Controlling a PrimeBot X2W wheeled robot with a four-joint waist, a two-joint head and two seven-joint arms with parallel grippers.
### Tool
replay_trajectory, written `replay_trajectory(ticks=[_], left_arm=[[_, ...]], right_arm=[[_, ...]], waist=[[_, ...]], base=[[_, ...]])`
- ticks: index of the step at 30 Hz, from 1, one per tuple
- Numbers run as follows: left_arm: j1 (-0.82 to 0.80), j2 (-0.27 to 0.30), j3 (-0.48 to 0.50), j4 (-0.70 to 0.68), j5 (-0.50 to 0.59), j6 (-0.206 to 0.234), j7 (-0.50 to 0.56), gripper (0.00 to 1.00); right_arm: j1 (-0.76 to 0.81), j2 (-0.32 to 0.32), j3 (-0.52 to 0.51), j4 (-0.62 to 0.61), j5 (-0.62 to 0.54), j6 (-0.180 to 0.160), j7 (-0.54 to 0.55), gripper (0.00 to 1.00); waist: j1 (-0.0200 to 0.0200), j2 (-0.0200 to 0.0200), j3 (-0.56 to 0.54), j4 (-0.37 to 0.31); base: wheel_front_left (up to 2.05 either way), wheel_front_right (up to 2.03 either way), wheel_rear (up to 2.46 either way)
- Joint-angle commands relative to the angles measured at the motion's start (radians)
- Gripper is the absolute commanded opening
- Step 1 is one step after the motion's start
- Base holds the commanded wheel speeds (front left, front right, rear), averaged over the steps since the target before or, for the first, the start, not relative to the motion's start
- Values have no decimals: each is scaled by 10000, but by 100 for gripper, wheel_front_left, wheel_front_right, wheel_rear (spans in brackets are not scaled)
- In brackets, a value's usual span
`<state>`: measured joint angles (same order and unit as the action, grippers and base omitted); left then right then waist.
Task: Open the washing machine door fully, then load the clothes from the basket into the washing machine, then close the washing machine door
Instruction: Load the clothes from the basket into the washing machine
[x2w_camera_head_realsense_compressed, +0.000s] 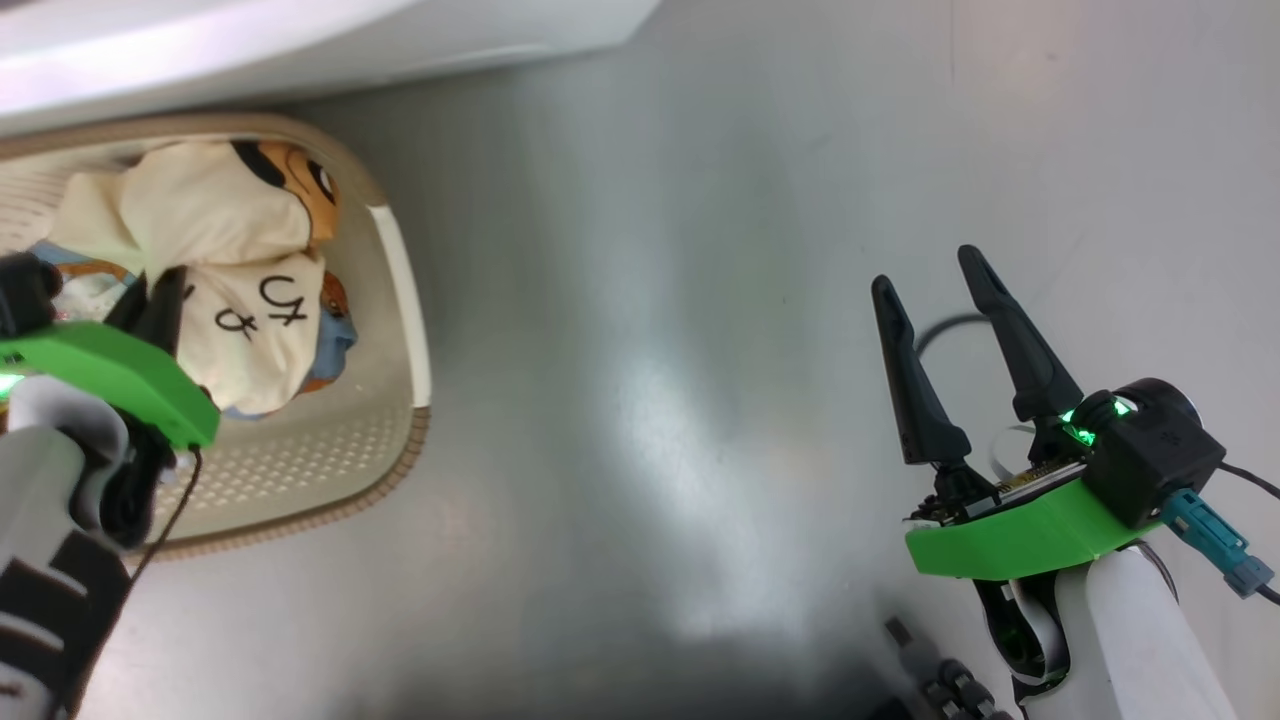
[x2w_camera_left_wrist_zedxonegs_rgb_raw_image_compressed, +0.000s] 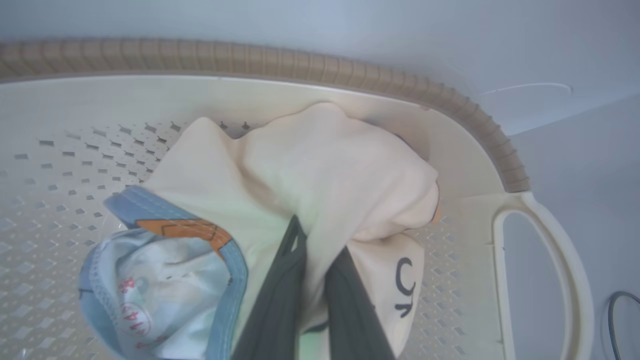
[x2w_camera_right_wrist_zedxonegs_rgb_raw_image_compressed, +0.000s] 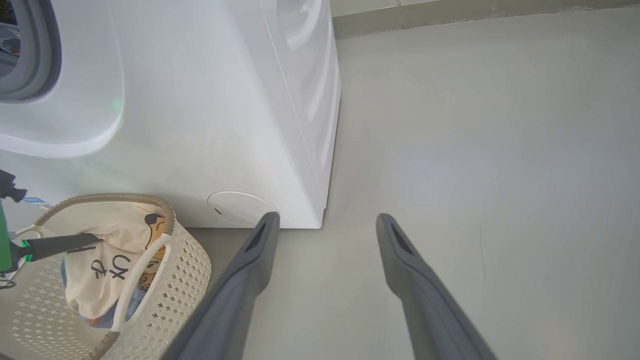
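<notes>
In the head view, a small cream plastic basket (x2w_camera_head_realsense_compressed: 330, 455) with holes in its sides and a brown rim is seen on the grey floor (x2w_camera_head_realsense_compressed: 700, 300), just beside the big white washing machine (x2w_camera_head_realsense_compressed: 300, 40). A cream garment with black letters (x2w_camera_head_realsense_compressed: 230, 230) is piled in it, on top of a light-blue garment (x2w_camera_head_realsense_compressed: 338, 340). The left gripper (x2w_camera_head_realsense_compressed: 160, 300) is pushed down into the pile from the lower left, with its pale forearm held over the basket. The right gripper (x2w_camera_head_realsense_compressed: 928, 272) is held well apart, over bare floor. Its two dark fingers are spread wide and nothing is held between them.

In the left wrist view, the left fingers are seen pinched nearly together on a fold of the cream garment. The blue one does not look gripped.

In the right wrist view, the grey rubber ring (x2w_camera_right_wrist_zedxonegs_rgb_raw_image_compressed: 30, 75) of the machine's mouth is seen at the upper left.

The cloth should be lifted straight up and slowly, so the pinch is kept and the rim is cleared.
</notes>
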<state>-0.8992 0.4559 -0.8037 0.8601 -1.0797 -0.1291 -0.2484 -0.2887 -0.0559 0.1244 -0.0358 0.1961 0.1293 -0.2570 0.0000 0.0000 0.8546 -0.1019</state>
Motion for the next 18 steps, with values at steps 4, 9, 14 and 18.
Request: replay_trajectory(ticks=[4,9,14,18], left_arm=[[1047,281,1396,-650,826,-15,-131,0],[2138,-54,2768,-1405,1797,-15,-132,0],[3024,-388,3883,-2143,2606,-15,-132,0],[3616,-646,4595,-2695,3123,-15,-133,0]], right_arm=[[224,57,238,-33,-128,14,-48,100],[270,57,290,184,-187,14,-48,100],[366,57,345,362,-203,14,-48,100],[458,57,385,478,-193,14,-48,100]], waist=[[0,0,-888,468],[0,0,-1500,619],[0,0,-2068,683],[0,0,-2536,708]], base=[[0,0,0],[0,0,0],[0,0,0],[0,0,0]])
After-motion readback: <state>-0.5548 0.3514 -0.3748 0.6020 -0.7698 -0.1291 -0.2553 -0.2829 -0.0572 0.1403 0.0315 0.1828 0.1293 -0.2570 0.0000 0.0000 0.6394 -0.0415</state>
